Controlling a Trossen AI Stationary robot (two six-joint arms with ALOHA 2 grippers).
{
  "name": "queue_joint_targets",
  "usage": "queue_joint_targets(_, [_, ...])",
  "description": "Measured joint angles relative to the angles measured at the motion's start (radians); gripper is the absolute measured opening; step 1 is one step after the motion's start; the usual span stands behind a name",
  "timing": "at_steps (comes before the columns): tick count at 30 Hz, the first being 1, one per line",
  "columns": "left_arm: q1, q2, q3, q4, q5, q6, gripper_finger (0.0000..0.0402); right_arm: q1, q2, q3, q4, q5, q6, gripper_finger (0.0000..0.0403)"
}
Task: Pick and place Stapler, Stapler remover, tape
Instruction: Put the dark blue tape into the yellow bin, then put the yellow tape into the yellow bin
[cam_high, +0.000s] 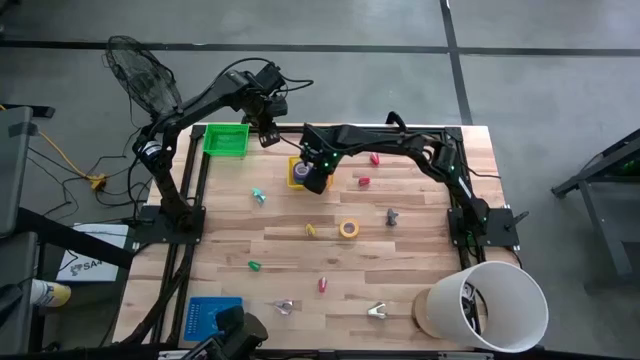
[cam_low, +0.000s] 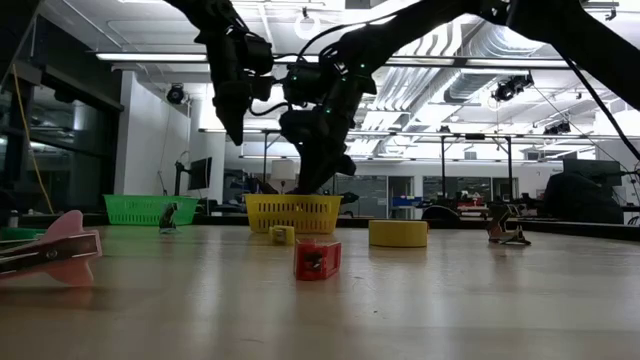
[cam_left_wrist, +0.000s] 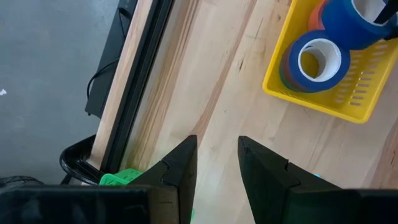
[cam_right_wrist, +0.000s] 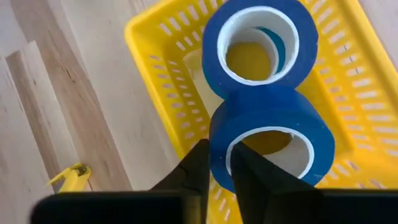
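My right gripper (cam_high: 314, 177) is over the yellow basket (cam_high: 297, 160) near the table's far side, shut on a blue tape roll (cam_right_wrist: 273, 134). A second blue roll (cam_right_wrist: 261, 43) lies in the basket beneath it, also seen as the blue roll (cam_left_wrist: 317, 62) in the left wrist view. My left gripper (cam_left_wrist: 217, 165) hovers open over bare wood between the green basket (cam_high: 225, 140) and the yellow one. A yellow tape roll (cam_high: 348, 229) lies flat mid-table. Metal staple removers (cam_high: 285, 308) (cam_high: 376, 312) lie near the near edge. My right gripper pinches the wall of the blue tape roll (cam_right_wrist: 219, 146), one finger (cam_right_wrist: 249, 174) inside the ring's open centre and one finger (cam_right_wrist: 193, 171) outside. It comes from above. The roll sits over the yellow basket, above the other blue roll; whether they touch I cannot tell.
A white bucket (cam_high: 490, 305) stands at the near right corner and a blue tray (cam_high: 213, 318) at the near left. Small red pieces (cam_high: 364, 182) (cam_high: 322, 285), a green piece (cam_high: 254, 266) and a grey remover (cam_high: 392, 216) are scattered over the wood.
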Motion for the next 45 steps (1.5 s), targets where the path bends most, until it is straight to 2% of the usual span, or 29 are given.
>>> queue_joint_targets(2, [0.0, 0.0, 0.0, 0.001, 0.0, 0.0, 0.0113, -0.002, 0.0, 0.004, -0.012, -0.005, 0.0, 0.0017])
queue_joint_targets(7, [0.0, 0.0, 0.0, 0.002, 0.0, 0.0, 0.0113, -0.002, 0.0, 0.031, -0.051, 0.016, -0.001, 0.0026])
queue_joint_targets(17, [0.0, 0.0, 0.0, 0.004, 0.0, 0.0, 0.0113, -0.002, -0.001, 0.037, -0.118, 0.02, -0.07, 0.0018])
queue_joint_targets(19, [0.0, 0.0, 0.0, 0.004, 0.0, 0.0, 0.0113, -0.002, -0.001, 0.036, -0.118, 0.037, -0.071, 0.0031])
queue_joint_targets(23, [0.0, 0.0, 0.0, 0.003, 0.0, 0.0, 0.0113, -0.001, -0.001, 0.036, -0.115, 0.065, -0.086, 0.0083])
queue_joint_targets(30, [0.0, 0.0, 0.0, 0.003, 0.0, 0.0, 0.0113, -0.001, -0.001, 0.035, -0.115, 0.027, -0.058, 0.0145])
queue_joint_targets(37, [0.0, 0.0, 0.0, 0.003, 0.0, 0.0, 0.0113, -0.003, -0.001, 0.088, -0.245, 0.0, 0.023, 0.0161])
queue_joint_targets(45, [0.0, 0.0, 0.0, 0.004, 0.0, 0.0, 0.0113, 0.02, -0.002, 0.148, -0.464, 0.068, 0.078, 0.016])
